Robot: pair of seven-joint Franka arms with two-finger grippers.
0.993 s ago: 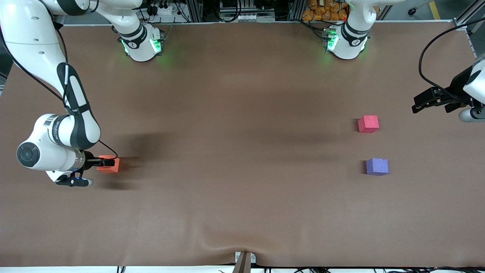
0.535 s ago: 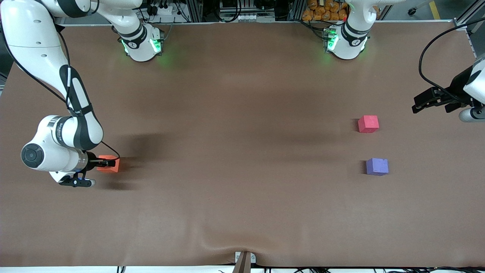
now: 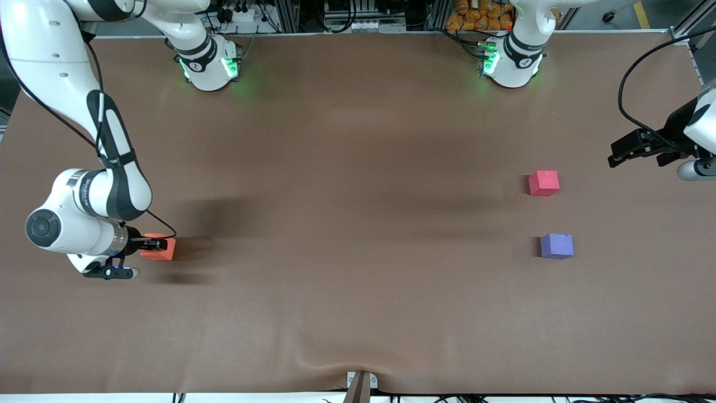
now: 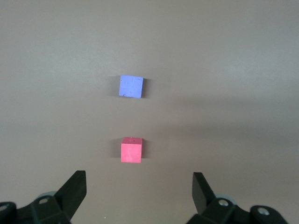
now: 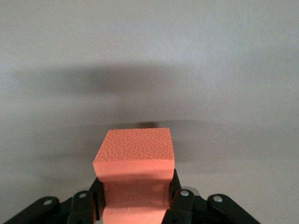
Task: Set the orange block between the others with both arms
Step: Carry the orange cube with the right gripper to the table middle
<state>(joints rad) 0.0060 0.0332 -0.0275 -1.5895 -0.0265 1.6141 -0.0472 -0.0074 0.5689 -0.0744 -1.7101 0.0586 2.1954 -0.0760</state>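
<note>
Shifted slightly: right gripper [image 3: 159, 244], fingers now clenched on orange block [image 3: 158, 250], block pinched between them. Left gripper [image 3: 621, 152] spread, waiting above red cube [image 3: 543, 183] and purple cube [image 3: 556, 245].

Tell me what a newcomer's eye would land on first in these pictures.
First, the orange block at the right arm's end of the table, pinched in the right pincer, its foam visibly squeezed in the right wrist view. Next, toward the left arm's end, the pinkish-red cube and the purple-blue cube sit apart, the purple-blue one nearer the front camera. The left pincer waits open in the air above them.
</note>
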